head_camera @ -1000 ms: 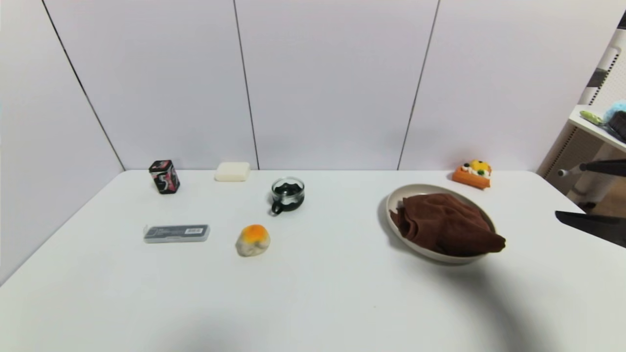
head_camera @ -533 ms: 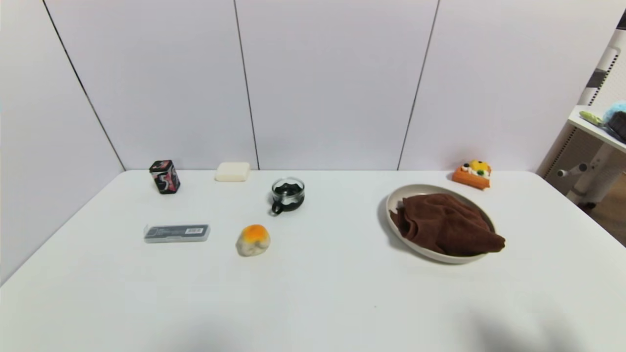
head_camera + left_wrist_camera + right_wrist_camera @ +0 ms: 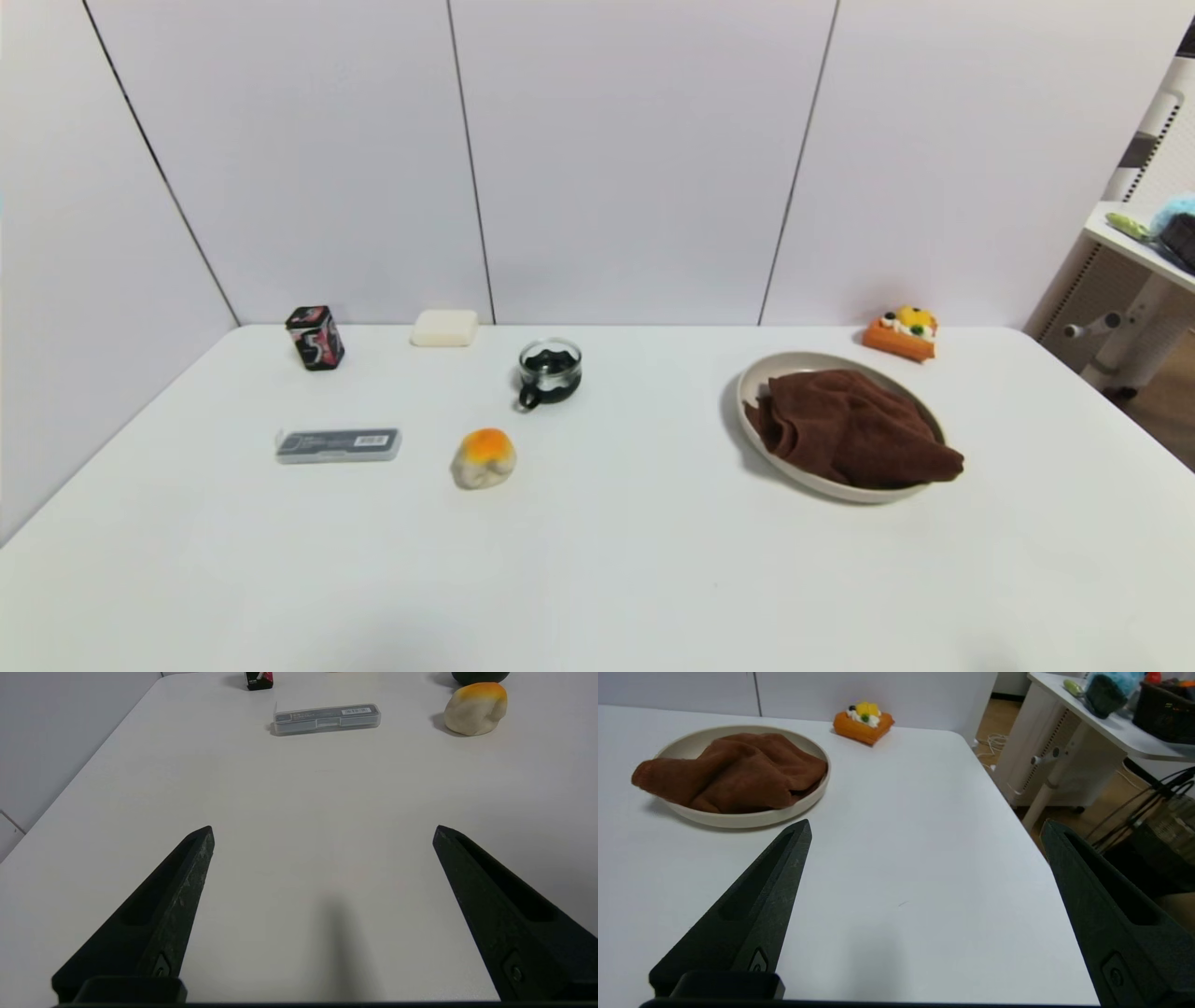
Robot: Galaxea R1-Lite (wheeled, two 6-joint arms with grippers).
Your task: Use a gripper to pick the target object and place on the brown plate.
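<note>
The dark brown towel (image 3: 850,429) lies bunched in the beige plate (image 3: 758,375) on the right side of the table, one corner hanging over the near rim. Both show in the right wrist view, towel (image 3: 733,770) in plate (image 3: 752,819). My right gripper (image 3: 924,828) is open and empty, high over the table's near right part, short of the plate. My left gripper (image 3: 322,828) is open and empty over the near left part of the table. Neither gripper shows in the head view.
An orange-topped smooth toy bun, a clear flat case (image 3: 338,445), a glass cup (image 3: 550,371), a small dark tin (image 3: 314,337), a white block (image 3: 444,328) and an orange cake toy (image 3: 902,331) stand on the table. A white side shelf (image 3: 1134,243) stands beyond the right edge.
The right gripper's dark finger, seen at the head view's right edge one second ago, has drawn back out of that view. The towel and plate have not moved.
</note>
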